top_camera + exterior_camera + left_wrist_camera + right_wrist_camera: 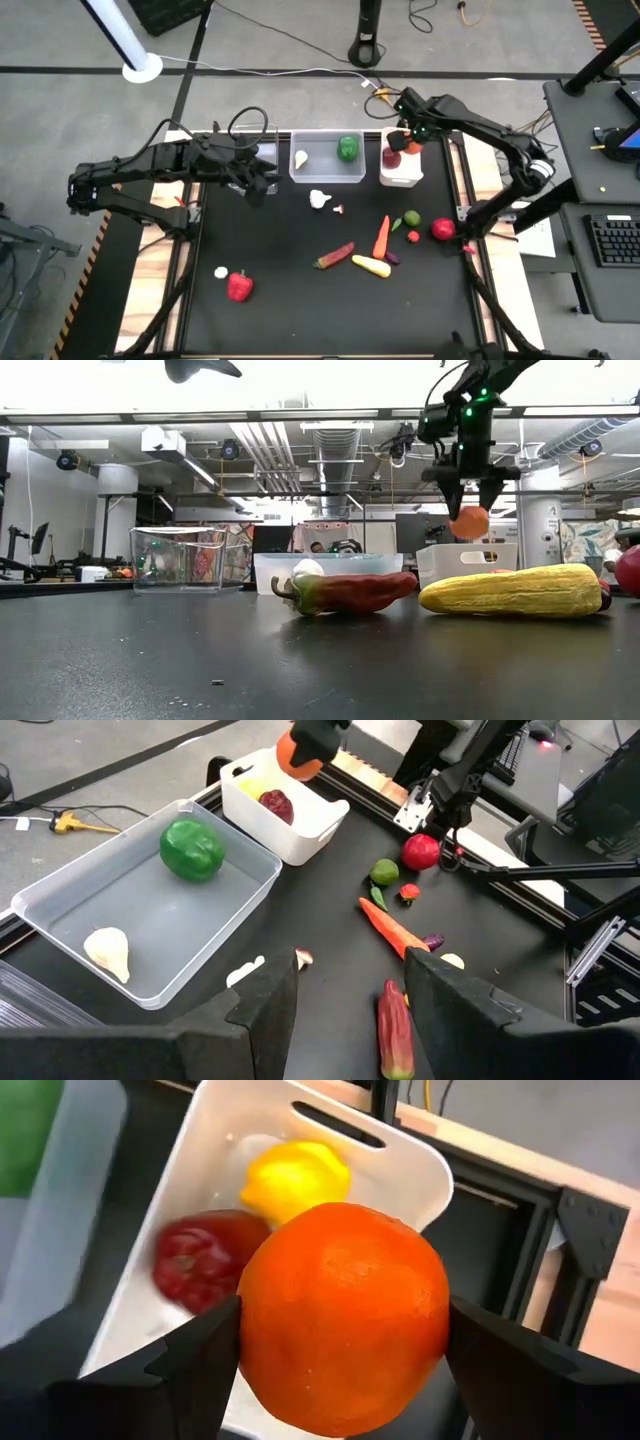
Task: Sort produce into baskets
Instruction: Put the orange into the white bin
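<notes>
The right gripper (412, 140) hangs over the white bin (401, 172) at the upper right of the high view, its 2 fingers clenched on an orange fruit (342, 1318). In the right wrist view the orange fills the middle of the frame, and below it the bin holds a dark red fruit (203, 1266) and a yellow one (293, 1177). In the low view the orange (469, 521) hangs in the air above the white bin (466, 563), clear of its rim.

The left gripper (258, 183) waits left of centre in the high view, beside the wide clear bin (327, 176), its fingers (262, 1010) spread apart with nothing between them. That bin holds a green pepper (347, 148) and a white garlic (301, 159).

Loose on the black table (300, 310) lie more pieces: another garlic (319, 199) just below the clear bin, an orange carrot (381, 237), a long red pepper (334, 256), a yellow squash (371, 266), a green lime (411, 217) and a red tomato (442, 229) toward the right. At the lower left of the high view sits a red pepper (239, 287), right beside a small white piece. A narrow clear bin (178, 558) stands at the left in the low view.
</notes>
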Available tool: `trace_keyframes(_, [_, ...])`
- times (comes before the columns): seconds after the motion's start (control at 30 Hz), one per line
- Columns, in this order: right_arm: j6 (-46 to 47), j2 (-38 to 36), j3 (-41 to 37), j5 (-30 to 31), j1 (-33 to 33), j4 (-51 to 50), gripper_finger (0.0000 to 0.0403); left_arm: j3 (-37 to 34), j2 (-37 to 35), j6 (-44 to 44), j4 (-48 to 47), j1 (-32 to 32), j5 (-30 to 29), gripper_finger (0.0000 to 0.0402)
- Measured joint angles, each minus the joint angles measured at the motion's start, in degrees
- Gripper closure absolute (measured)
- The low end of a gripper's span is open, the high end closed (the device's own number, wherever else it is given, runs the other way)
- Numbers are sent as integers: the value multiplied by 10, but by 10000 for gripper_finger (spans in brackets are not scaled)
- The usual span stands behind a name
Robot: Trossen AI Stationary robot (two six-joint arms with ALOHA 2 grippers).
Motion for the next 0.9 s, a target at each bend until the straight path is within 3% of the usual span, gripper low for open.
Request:
trace_keyframes(0.3, [-43, 51, -3, 1, -32, 39, 97, 0, 0, 2, 0, 0, 0, 235])
trace_keyframes(0.6, [-46, 88, -3, 1, -34, 40, 58, 0, 0, 0, 0, 0, 0, 235])
trace_keyframes(0.9, [-48, 101, -3, 0, -34, 40, 54, 0, 0, -11, -28, 0, 1, 235])
